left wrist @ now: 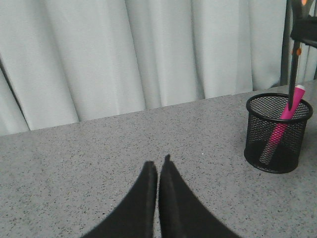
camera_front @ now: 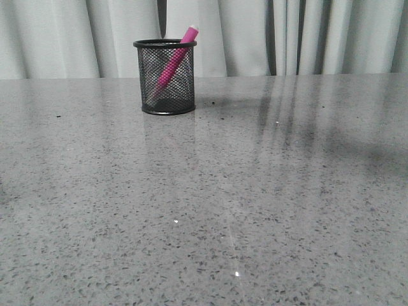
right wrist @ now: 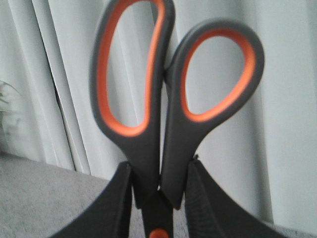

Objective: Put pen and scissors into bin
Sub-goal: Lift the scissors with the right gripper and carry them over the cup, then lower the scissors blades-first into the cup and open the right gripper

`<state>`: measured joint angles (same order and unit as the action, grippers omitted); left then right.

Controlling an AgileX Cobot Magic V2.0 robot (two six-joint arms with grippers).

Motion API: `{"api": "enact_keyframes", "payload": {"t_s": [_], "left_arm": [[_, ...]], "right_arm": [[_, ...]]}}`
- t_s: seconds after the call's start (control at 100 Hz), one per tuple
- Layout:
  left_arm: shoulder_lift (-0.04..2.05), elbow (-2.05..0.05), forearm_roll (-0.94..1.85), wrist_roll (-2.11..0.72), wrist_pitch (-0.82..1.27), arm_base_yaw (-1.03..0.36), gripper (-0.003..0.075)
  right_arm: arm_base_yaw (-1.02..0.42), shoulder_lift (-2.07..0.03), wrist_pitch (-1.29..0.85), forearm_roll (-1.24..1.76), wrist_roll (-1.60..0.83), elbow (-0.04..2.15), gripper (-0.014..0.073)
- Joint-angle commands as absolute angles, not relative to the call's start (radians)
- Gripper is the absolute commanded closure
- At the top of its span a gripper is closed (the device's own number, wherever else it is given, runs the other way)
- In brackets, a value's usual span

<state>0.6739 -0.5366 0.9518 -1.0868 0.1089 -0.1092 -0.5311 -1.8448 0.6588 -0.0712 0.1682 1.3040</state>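
Observation:
The black mesh bin (camera_front: 166,80) stands at the back left of the table, and also shows in the left wrist view (left wrist: 277,134). The pink pen (camera_front: 175,60) leans inside it with its white tip above the rim; it shows in the left wrist view (left wrist: 282,124) too. My right gripper (right wrist: 159,166) is shut on the scissors (right wrist: 168,99) just above the orange pivot, handles up. The dark blades (left wrist: 293,74) hang point down, the tip at the bin's mouth. My left gripper (left wrist: 159,163) is shut and empty, high over the table, left of the bin.
Pale curtains (camera_front: 306,35) hang behind the grey speckled table (camera_front: 223,210). No arm shows in the front view; only the dark blade (camera_front: 162,19) comes down from the top edge above the bin.

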Motion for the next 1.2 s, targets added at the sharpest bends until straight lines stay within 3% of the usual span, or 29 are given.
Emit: {"api": "enact_keyframes", "payload": {"t_s": [0.0, 0.69, 0.86, 1.06, 1.19], "left_arm": [[0.67, -0.566, 0.968, -1.078, 0.065, -0.108, 0.0739], [0.67, -0.566, 0.968, -1.078, 0.067, -0.108, 0.0739], [0.67, -0.566, 0.968, -1.078, 0.067, -0.108, 0.0739], [0.67, -0.566, 0.968, -1.078, 0.067, -0.108, 0.0739], [0.67, -0.566, 0.968, -1.078, 0.067, -0.108, 0.0739]], "right_arm": [[-0.528, -1.811, 0.697, -0.076, 0.16, 1.34, 0.067], [-0.527, -1.853, 0.628, -0.09, 0.16, 1.285, 0.0667], [-0.527, -1.853, 0.676, -0.09, 0.16, 1.285, 0.0565], [-0.527, -1.853, 0.729, -0.101, 0.16, 1.285, 0.0538], [-0.527, -1.853, 0.72, -0.158, 0.16, 1.285, 0.043]]}}
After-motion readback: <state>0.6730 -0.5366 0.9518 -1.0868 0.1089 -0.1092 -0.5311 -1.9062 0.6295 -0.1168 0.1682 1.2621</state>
